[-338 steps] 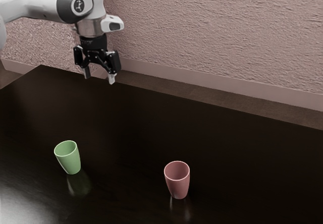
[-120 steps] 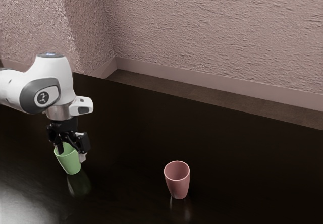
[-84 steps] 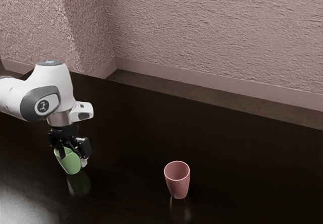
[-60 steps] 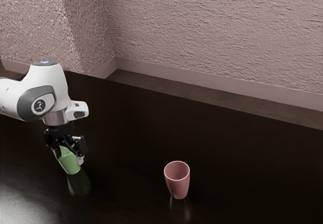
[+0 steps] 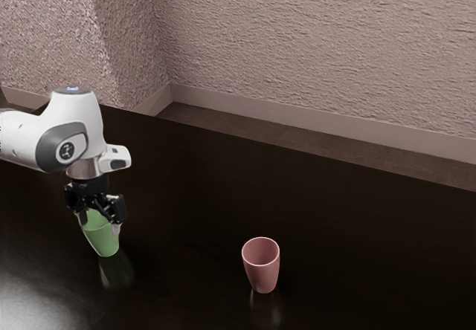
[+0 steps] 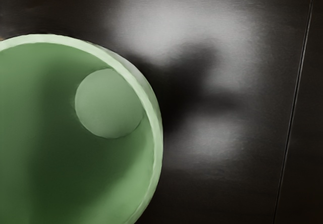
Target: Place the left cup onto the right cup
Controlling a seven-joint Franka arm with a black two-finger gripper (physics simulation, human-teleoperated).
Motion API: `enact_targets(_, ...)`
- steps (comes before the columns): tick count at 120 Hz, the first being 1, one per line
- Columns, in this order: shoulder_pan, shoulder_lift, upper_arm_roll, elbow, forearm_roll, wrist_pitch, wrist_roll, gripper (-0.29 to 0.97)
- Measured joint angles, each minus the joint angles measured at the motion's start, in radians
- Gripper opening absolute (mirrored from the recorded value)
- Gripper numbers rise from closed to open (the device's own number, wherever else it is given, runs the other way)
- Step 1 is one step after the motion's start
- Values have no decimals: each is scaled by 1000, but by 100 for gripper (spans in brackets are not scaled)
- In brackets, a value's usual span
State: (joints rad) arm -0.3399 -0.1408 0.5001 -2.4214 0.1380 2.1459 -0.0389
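The green cup (image 5: 103, 240) stands upright on the dark table (image 5: 312, 211) at the exterior view's left. My gripper (image 5: 100, 221) points down at its rim, open, with the fingers standing apart around the top of the cup. In the wrist view the green cup (image 6: 60, 148) lies just under the hand, and its inside and round bottom show. The rim nearest the hand's centre runs under the gripper. The pink cup (image 5: 260, 264) stands upright and apart, toward the exterior view's right.
A textured wall with a baseboard ledge (image 5: 312, 133) runs along the table's far side. Bare tabletop lies between the two cups and around the pink one.
My arm came down from high near the wall to the green cup. Over the last second the hand has shifted slightly left and turned a little at the rim. Neither cup has moved.
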Motion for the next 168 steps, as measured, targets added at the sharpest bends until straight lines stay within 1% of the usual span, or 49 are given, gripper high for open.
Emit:
enact_targets(27, -5, 21, -1, 31, -1, 2, 6, 68)
enact_targets(58, -13, 56, -2, 33, -8, 41, 8, 68)
enact_targets(137, -5, 143, -2, 33, -18, 88, 9, 68)
enact_targets(145, -4, 152, -2, 33, -17, 92, 9, 65)
enact_targets(153, -4, 155, -1, 33, -17, 98, 10, 58)
enact_targets(168, -7, 157, -1, 34, -15, 105, 12, 36)
